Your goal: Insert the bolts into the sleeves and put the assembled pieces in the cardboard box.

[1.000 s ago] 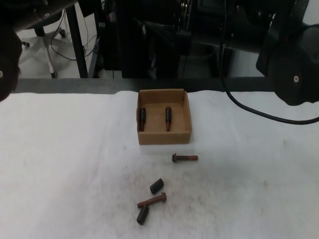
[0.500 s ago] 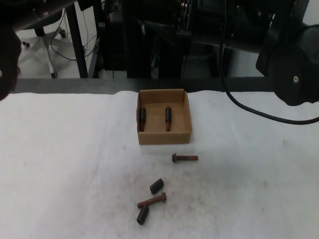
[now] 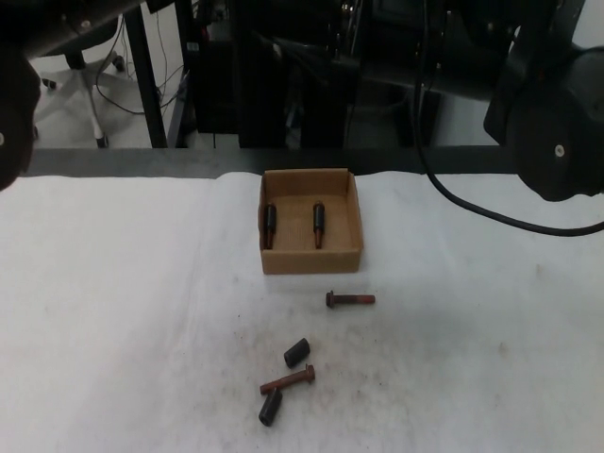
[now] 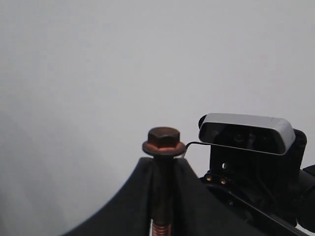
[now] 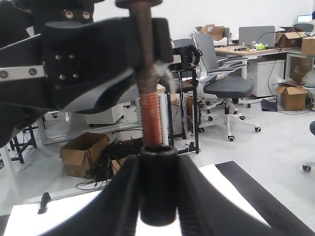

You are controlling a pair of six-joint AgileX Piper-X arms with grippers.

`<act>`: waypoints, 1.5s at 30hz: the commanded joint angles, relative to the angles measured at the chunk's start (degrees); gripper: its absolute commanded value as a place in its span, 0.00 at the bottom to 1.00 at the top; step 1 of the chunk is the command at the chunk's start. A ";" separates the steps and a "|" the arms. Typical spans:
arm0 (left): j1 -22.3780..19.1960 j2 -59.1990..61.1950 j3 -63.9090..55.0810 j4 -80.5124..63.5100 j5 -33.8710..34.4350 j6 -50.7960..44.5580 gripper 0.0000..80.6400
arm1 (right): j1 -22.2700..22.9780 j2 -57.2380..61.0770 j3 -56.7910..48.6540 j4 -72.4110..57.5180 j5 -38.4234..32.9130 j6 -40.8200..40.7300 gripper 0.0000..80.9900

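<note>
A bolt (image 4: 164, 142) end-on at a sleeve (image 5: 157, 196), between two claws over the counter (image 3: 113, 283).
Clamped in the left claw (image 4: 164, 169): the bolt, head out past the fingers (image 4: 140, 183), the other arm's wrist camera (image 4: 246, 133) just behind. Gripped in the right claw (image 5: 157, 169): the black sleeve, with the threaded end in its mouth. Loose, left to right: a spare sleeve (image 3: 271, 408), a second bolt (image 3: 288, 379) just beside it, another sleeve (image 3: 297, 352), the cardboard box (image 3: 311, 260) holding two assembled pieces (image 3: 318, 224), a third bolt (image 3: 350, 299) near its front wall.
</note>
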 commanded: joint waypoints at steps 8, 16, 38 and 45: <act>0.01 2.09 -0.28 -0.51 1.12 -1.27 0.00 | 0.11 -0.88 -0.05 -1.65 0.43 0.07 0.01; 0.01 2.84 -0.28 -0.64 -0.10 -1.42 0.00 | 0.11 -0.88 -0.05 -1.65 0.26 0.07 0.01; 0.01 2.69 -0.28 -0.64 3.90 -4.85 0.62 | 0.11 -0.88 -0.16 -4.48 0.50 0.47 0.01; 0.14 0.13 -2.33 -1.88 0.01 -4.60 0.62 | -0.02 -0.88 -0.16 -2.56 0.64 0.22 0.01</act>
